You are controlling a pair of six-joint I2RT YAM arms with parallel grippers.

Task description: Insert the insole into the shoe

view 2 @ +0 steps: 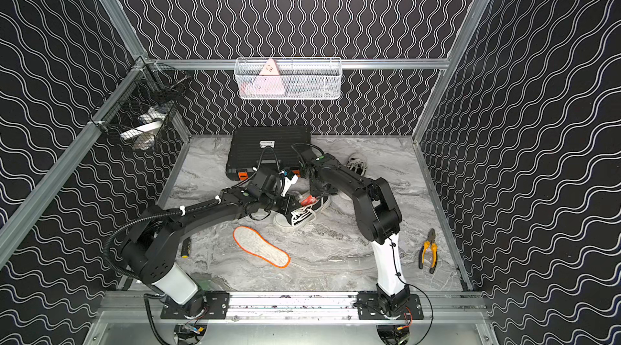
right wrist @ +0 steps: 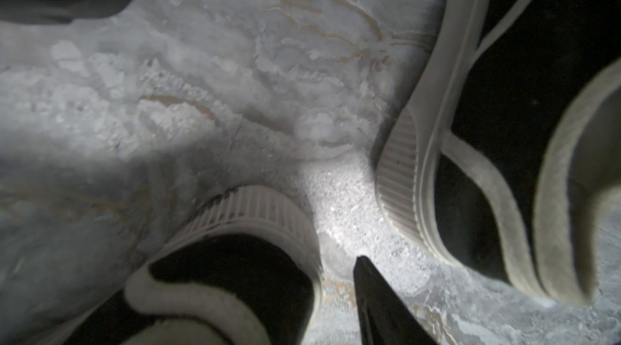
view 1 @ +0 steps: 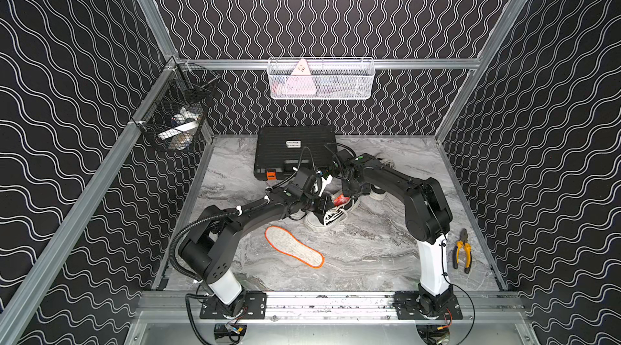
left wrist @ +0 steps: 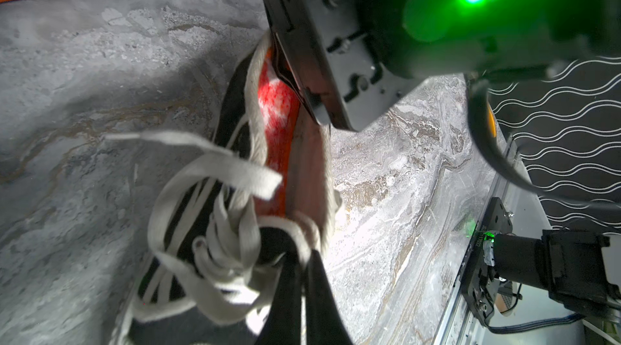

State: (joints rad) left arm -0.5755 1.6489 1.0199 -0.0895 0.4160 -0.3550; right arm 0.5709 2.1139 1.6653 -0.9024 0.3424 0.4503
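The left gripper (left wrist: 303, 259) is closed and pinches the shoe (left wrist: 232, 114) at its tongue edge, at the bottom centre of the left wrist view. The right gripper (left wrist: 311, 104) is at the heel collar, in the upper centre of the same view. One finger lies along the rim, but I cannot tell if it really clamps.

I judge that the step in hand is to spread the mouth of the shoe. To do it well, the two arms should pull gently apart along the shoe's length. The loose laces (left wrist: 208, 165) should be held out of the opening, because they could catch the insole tip.

The shoe is soft black canvas that probably collapses easily, with a ribbed white rubber sole and a red inner surface (left wrist: 279, 101). The laces are flat, off-white and limp.

The insole (view 1: 294, 252) lies flat on the marble-patterned table (view 1: 369, 259), in the lower centre of both top views, near the shoe but not touching it. It is thin and foot-shaped, pale and woven, with an orange border; probably it bends easily. A second shoe (right wrist: 504, 91) lies just beside the heel.
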